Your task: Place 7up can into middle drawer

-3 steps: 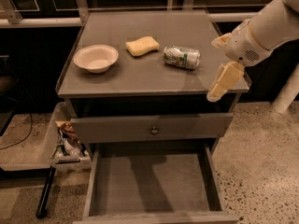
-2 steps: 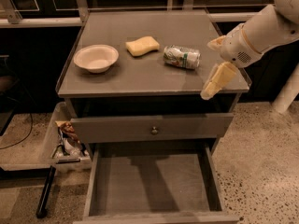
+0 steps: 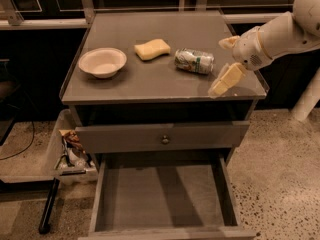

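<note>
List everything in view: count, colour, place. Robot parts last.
7up can: one, silvery-green, on its side on the cabinet top, right of centre.
sponge: one, yellow, cabinet top, rear middle.
bowl: one, off-white, cabinet top, left.
middle drawer: one, grey, pulled open, lowest in view.
drawer front: one, grey, round knob, shut, above it.
bin: one, clear, cluttered, floor at left.
gripper: one, cream, open, just right of the can.
</note>
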Controlling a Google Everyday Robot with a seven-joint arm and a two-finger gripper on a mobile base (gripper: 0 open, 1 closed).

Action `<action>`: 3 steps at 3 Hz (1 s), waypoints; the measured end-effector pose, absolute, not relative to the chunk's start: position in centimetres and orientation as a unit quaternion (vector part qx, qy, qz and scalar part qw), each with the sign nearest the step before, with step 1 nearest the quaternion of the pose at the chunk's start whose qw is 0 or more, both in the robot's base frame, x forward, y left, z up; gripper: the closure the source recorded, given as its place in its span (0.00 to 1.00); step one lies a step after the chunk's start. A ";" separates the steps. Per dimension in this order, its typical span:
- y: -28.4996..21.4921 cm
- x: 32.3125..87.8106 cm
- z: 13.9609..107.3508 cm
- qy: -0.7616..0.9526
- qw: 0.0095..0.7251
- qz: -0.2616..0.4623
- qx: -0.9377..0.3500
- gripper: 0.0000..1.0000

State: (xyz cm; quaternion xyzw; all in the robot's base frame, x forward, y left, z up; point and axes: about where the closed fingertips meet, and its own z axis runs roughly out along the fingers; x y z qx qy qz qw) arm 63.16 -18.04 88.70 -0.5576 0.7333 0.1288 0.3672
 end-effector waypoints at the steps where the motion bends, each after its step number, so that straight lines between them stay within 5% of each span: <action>1: -18.1 65.1 89.4 0.705 0.426 0.143 -0.549 0.00; 3: -17.4 68.2 89.5 0.676 0.457 0.113 -0.567 0.00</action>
